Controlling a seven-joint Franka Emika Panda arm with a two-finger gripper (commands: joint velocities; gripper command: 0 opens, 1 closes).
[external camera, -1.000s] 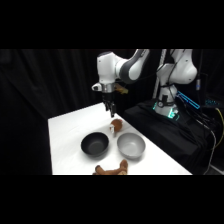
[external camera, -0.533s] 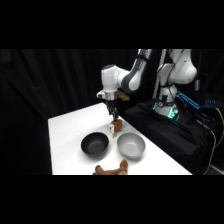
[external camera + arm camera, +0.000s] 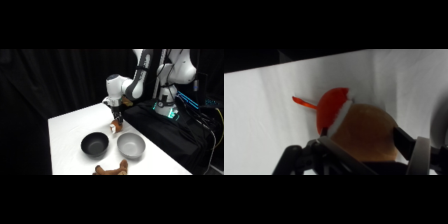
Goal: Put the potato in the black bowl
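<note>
The potato [image 3: 363, 127], an orange-brown lump, fills the middle of the wrist view, with a red cap-like piece [image 3: 331, 107] against its far side. My gripper [image 3: 366, 145] is open and low over it, one finger on each side. In the side view the gripper [image 3: 116, 121] hangs just above the small potato [image 3: 114, 128], which lies on the white table behind the two bowls. The matte black bowl [image 3: 95, 144] stands to the potato's front left with nothing in it.
A light grey bowl [image 3: 131, 145] sits right of the black one. A brown plush toy [image 3: 111, 170] lies at the table's front edge. The arm's base [image 3: 167, 100] stands at the upper right on the dark bench.
The gripper has moved right and come down from well above the table to just over the potato. The bowls and the toy have not moved.
</note>
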